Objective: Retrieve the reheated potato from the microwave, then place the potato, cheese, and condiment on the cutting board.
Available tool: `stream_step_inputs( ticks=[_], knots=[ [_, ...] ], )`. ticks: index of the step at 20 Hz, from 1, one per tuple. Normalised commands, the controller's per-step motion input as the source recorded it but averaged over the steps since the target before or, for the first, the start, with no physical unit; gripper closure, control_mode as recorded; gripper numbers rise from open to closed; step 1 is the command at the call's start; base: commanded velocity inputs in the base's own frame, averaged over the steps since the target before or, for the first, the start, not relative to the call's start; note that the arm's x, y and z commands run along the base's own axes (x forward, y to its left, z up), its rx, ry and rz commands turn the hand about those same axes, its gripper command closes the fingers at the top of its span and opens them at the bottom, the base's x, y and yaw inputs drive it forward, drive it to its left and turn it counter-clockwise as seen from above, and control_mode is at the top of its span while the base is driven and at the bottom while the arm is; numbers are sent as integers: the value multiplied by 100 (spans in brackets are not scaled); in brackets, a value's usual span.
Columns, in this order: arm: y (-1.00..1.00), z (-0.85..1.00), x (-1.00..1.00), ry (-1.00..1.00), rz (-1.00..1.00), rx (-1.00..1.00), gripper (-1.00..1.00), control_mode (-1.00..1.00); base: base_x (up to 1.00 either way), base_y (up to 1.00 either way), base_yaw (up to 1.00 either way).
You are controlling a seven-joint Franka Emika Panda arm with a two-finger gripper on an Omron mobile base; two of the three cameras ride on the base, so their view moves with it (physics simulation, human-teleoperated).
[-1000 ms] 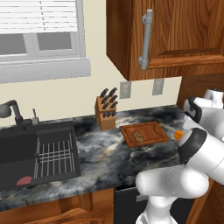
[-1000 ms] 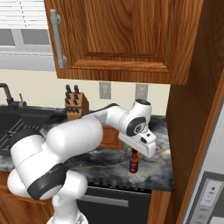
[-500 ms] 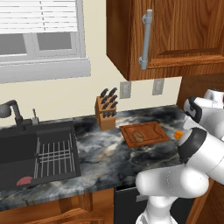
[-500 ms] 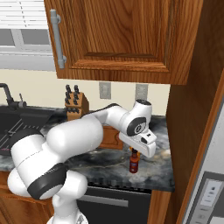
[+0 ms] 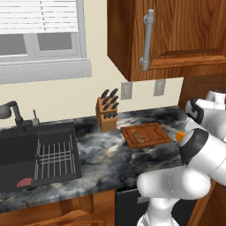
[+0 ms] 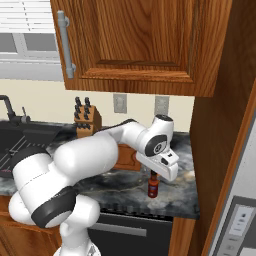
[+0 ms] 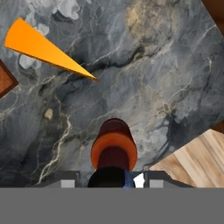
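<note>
The condiment (image 6: pixel 153 186), a slim dark red bottle with a black cap, stands upright on the dark marble counter near its front right. My gripper (image 6: pixel 154 175) is down over its top. In the hand view the condiment (image 7: pixel 113 148) rises between the jaws of the gripper (image 7: pixel 113 183), which stand either side of the cap; I cannot tell whether they press on it. The orange cheese (image 7: pixel 43 48) wedge lies on the counter beyond it, and the cheese (image 5: pixel 179 136) sits just right of the cutting board (image 5: pixel 154 132). The potato (image 5: pixel 139 136) lies on that board.
A wooden knife block (image 5: pixel 107 115) stands behind the board by the wall. The sink (image 5: pixel 26 154) with a wire rack is at the left. A tall wooden cabinet side (image 6: pixel 225 125) closes off the counter's right end, with a silver-grey button panel (image 6: pixel 240 222), perhaps the microwave's, below it.
</note>
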Motion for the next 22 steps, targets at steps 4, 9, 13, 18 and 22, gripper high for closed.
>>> stream_step_inputs(
  ticks=[4, 9, 13, 18, 22],
  knots=[
    [0, -5, 0, 0, 0, 0, 100, -100, 0, 0, 0],
    [0, -2, 0, 0, 0, 0, 100, -100, 0, 0, 0],
    [0, 0, -1, 0, 0, 0, 100, -100, 0, 0, 0],
    [20, 30, -13, 0, 2, 0, 100, -100, 0, 0, 0],
    [47, 36, -2, 0, 4, 0, 100, -100, 0, 0, 0]
  ],
)
